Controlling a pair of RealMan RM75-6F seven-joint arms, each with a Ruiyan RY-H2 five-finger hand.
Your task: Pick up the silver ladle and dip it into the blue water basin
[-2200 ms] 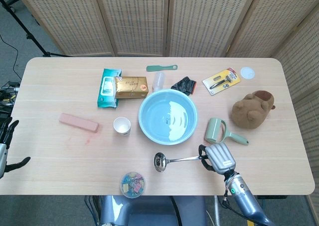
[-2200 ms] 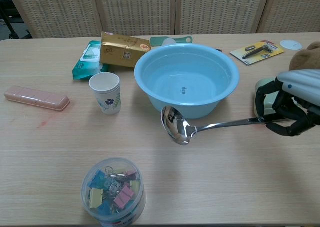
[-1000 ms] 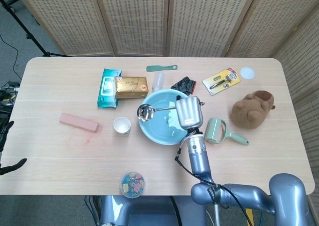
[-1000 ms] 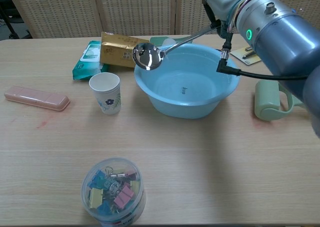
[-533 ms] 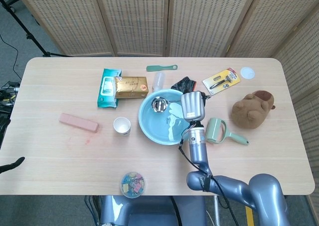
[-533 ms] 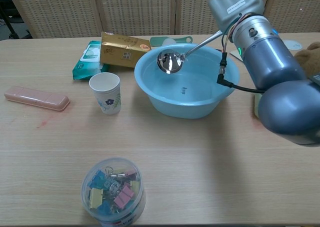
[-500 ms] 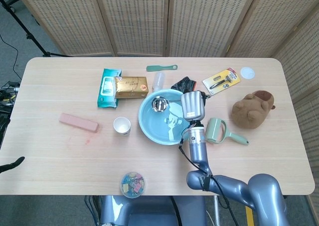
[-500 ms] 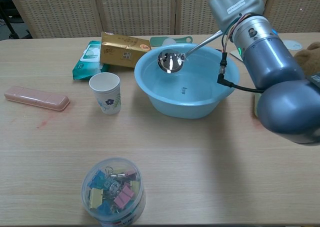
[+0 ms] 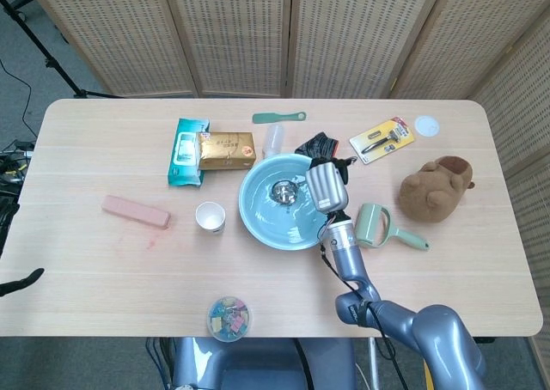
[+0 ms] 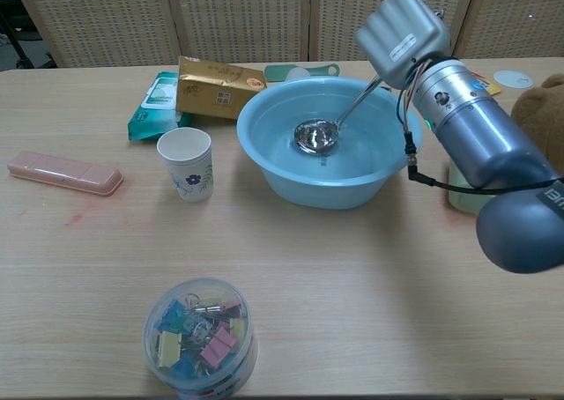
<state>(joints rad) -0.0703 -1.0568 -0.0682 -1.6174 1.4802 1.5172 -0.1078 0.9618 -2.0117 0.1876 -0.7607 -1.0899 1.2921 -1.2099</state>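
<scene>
The blue water basin [image 9: 258,222] [image 10: 264,166] stands mid-table. My right hand [image 9: 323,185] [image 10: 402,37] hovers over its right rim and holds the silver ladle by the handle. The ladle's bowl [image 9: 283,191] [image 10: 316,136] is down inside the basin, in the water near its middle, with the handle slanting up to the hand. My left hand [image 9: 19,283] shows only as a dark tip at the far left edge of the head view, off the table, too little to judge its fingers.
A paper cup [image 10: 186,163] stands left of the basin, a pink case [image 10: 63,173] further left, a clip jar [image 10: 199,336] at the front. Wipes pack [image 9: 186,151] and gold box [image 9: 226,150] lie behind the basin; a lint roller [image 9: 375,225] and plush toy [image 9: 436,188] lie right.
My right hand lifted the ladle from the table front, carried it over the basin, then lowered it; the ladle's bowl has dropped from above the water into the basin.
</scene>
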